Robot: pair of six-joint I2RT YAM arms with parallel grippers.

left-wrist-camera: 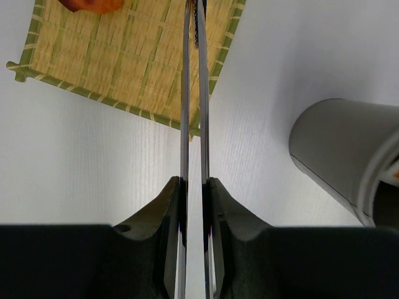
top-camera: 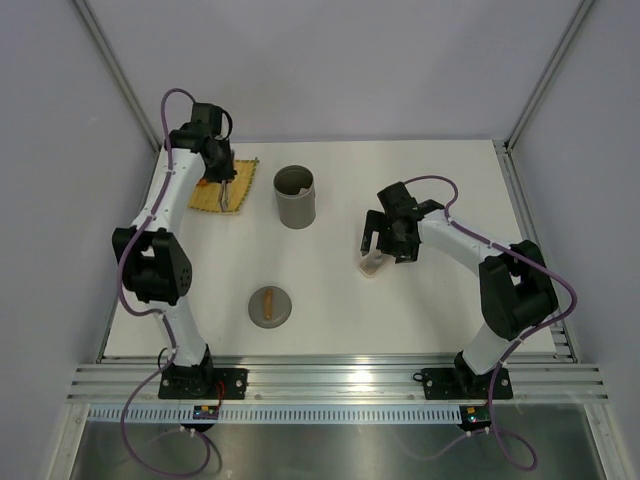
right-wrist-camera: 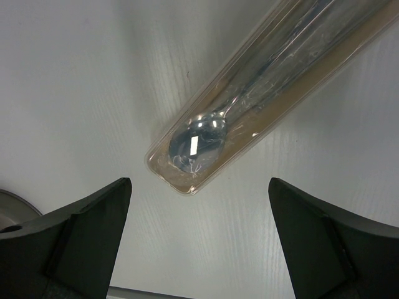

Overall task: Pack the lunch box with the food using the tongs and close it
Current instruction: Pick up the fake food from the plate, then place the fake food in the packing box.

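Observation:
My left gripper is shut on the tongs, one slim silver arm against each finger. The tongs reach forward over the edge of the yellow woven mat, their arms nearly together, and I see nothing between them. An orange piece of food lies on the mat at the left of the tongs. The lunch box stands upright and uncovered to the right of the mat, and its grey wall fills the right of the left wrist view. My right gripper hangs open over the clear cutlery case.
A clear oblong cutlery case with a spoon inside lies just below the right fingers. A round grey lid with a brown handle rests on the table in front of the lunch box. White walls close in the table.

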